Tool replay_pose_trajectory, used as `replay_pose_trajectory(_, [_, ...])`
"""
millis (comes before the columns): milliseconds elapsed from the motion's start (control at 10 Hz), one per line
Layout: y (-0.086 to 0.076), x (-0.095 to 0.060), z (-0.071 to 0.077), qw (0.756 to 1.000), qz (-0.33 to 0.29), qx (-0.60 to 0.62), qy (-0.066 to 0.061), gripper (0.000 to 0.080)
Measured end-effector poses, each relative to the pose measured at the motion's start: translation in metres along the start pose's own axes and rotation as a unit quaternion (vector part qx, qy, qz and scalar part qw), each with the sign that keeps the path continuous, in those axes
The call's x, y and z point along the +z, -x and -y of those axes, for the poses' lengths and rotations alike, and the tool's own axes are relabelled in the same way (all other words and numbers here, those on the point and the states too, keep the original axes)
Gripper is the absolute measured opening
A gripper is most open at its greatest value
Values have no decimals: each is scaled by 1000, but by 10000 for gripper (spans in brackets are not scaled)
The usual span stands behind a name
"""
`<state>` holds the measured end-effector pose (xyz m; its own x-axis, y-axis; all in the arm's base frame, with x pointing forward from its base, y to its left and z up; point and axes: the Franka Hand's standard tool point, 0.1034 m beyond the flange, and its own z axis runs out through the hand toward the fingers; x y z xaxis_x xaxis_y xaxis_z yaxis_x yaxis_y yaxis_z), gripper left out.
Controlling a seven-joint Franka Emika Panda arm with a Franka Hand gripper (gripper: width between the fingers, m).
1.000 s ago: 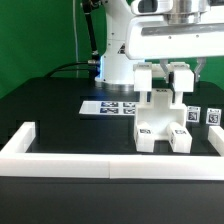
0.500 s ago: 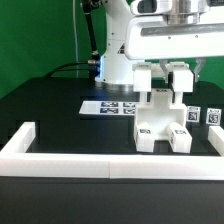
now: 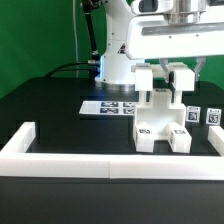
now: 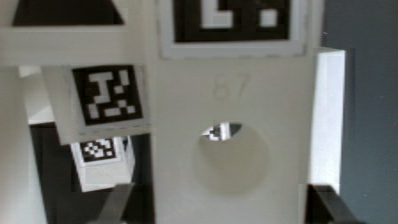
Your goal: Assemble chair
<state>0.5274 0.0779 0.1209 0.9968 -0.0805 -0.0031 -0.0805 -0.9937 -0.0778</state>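
Hand (image 3: 160, 82) is clenched on the upper part of the small matte-white blocky plastic chair (image 3: 160, 122). In the wrist view the dark fingertips (image 4: 114, 206) sit either side of a white face with a round hole (image 4: 222, 131), so I read it as a grip, not a hover. The chair stands on the black worktop (image 3: 50, 110) just beside the thin flat white marker board (image 3: 108, 107), on the exterior view's right of it.

Risks as I see them:
- The grip is high and the tagged feet (image 3: 146, 131) are low. Any twist or side push levers the interlocked pieces, so a half-seated joint could pop, or the lower blocks could drop off on a lift.
- Neither view shows whether the joints are home. Pressing down on a skewed fit would jam it.
- The fingertips cover little of that face, so it may slip if the plastic is slick.
- Small white tagged loose blocks (image 3: 197, 115) lie near the chair, on the side away from the marker board. A swing that way knocks them.
- The long low white border wall (image 3: 110, 167) runs farther from the marker board than the chair does. Dragging the chair that way risks a snag.
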Motion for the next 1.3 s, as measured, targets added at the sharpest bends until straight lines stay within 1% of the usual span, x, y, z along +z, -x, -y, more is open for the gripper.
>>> replay_pose_trajectory(300, [-5,0,-1,1000,-21,-19,0,289])
replay_pose_trajectory(700, [-6,0,-3,1000,-22,-18,0,289])
replay_pose_trajectory(900, [-9,-1,-3,997,-29,-75,4,289])
replay_pose_trajectory(1300, [-11,-2,-3,996,-29,-88,4,289])
